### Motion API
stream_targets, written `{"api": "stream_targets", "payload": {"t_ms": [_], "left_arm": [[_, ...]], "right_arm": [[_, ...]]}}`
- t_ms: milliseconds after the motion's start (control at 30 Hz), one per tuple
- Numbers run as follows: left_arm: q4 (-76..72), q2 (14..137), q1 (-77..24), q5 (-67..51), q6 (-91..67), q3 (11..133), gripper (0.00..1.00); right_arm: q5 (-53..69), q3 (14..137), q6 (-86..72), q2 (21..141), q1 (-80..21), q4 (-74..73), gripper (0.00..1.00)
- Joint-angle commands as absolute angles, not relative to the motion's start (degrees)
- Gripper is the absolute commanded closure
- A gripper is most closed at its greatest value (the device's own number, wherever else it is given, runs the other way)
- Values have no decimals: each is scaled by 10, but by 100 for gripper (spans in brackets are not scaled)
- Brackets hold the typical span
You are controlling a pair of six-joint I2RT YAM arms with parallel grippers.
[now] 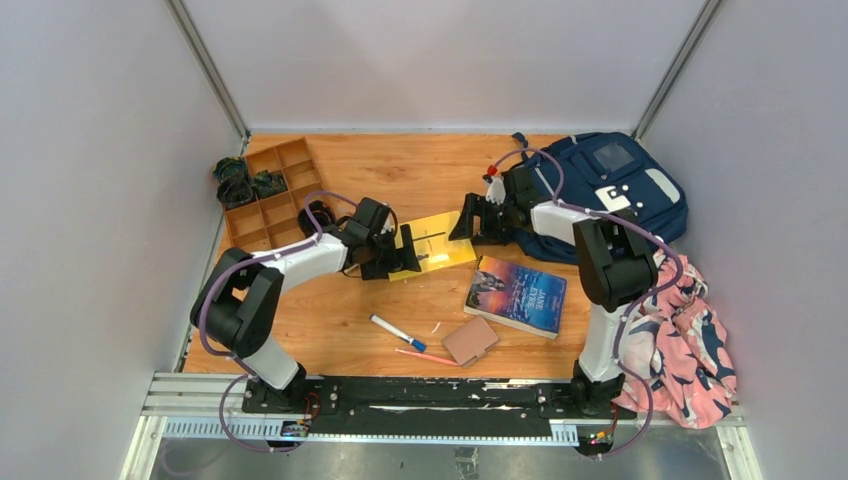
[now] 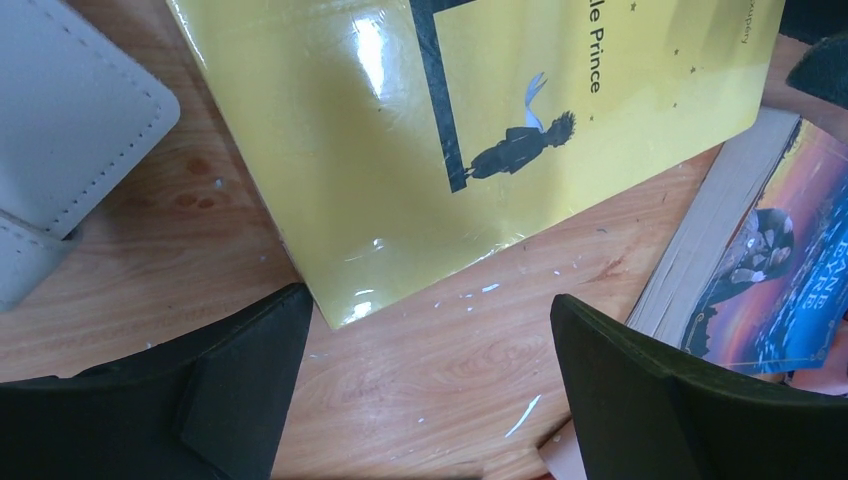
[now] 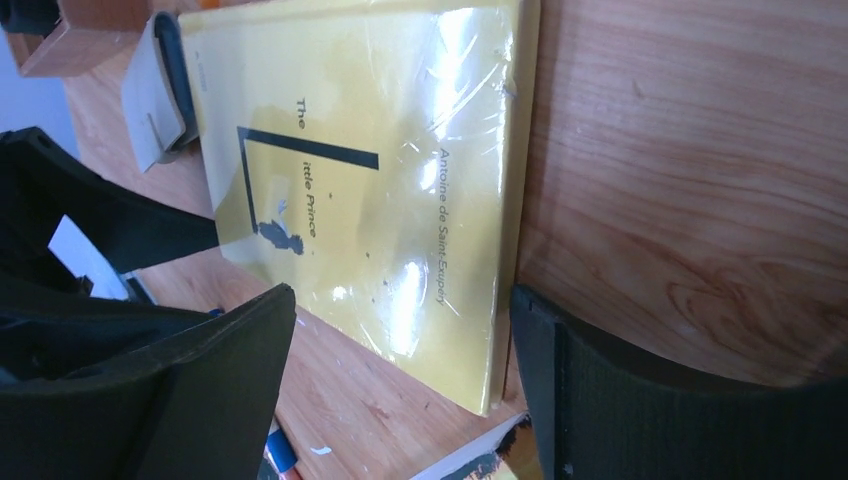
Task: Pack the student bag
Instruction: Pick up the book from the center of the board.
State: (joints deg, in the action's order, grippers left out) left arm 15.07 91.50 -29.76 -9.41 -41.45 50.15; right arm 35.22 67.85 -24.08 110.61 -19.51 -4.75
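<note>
table (image 1: 330,170): warm wood-grain board, smooth, a few white flecks.
student bag (image 1: 640,195): navy woven fabric, rounded outline. it lies flat in the far right corner, behind the right arm; grey square panel and white dotted patch face up.
cloth bundle (image 1: 690,345): soft pink-and-navy print, crumpled at the table's near right edge.
tray (image 1: 265,195): wooden, rectangular, split into square compartments, far left.
yellow book (image 1: 445,248): flat at the centre between the two claws, glossy clear wrap with glare. cover reads "the", "ittle prince", "antoine de saint-exupéry", plus a small dark figure.
second book (image 1: 517,295): thick paperback, cream page block, blue-orange cover. "jane eyre" is legible from the left wrist; just near-right of the yellow one.
tan case (image 1: 470,340): small, squarish, matte.
marker (image 1: 397,331): white barrel, blue cap.
pink pencil (image 1: 425,356): thin, beside the case.
left gripper (image 1: 408,250): released, black fingers spread, the yellow book's corner lying between them.
right gripper (image 1: 466,224): released, fingers wide on either side of the book's other end; contact cannot be told.
</note>
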Motion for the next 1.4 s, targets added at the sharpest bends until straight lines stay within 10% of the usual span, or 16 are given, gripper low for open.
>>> {"api": "stream_targets", "payload": {"t_ms": [0, 1367], "left_arm": [[139, 923, -300, -110, -372, 526, 5], [133, 971, -372, -240, -292, 619, 7]], "right_arm": [[374, 610, -261, 1115, -186, -83, 17], [474, 421, -337, 757, -229, -49, 18]]}}
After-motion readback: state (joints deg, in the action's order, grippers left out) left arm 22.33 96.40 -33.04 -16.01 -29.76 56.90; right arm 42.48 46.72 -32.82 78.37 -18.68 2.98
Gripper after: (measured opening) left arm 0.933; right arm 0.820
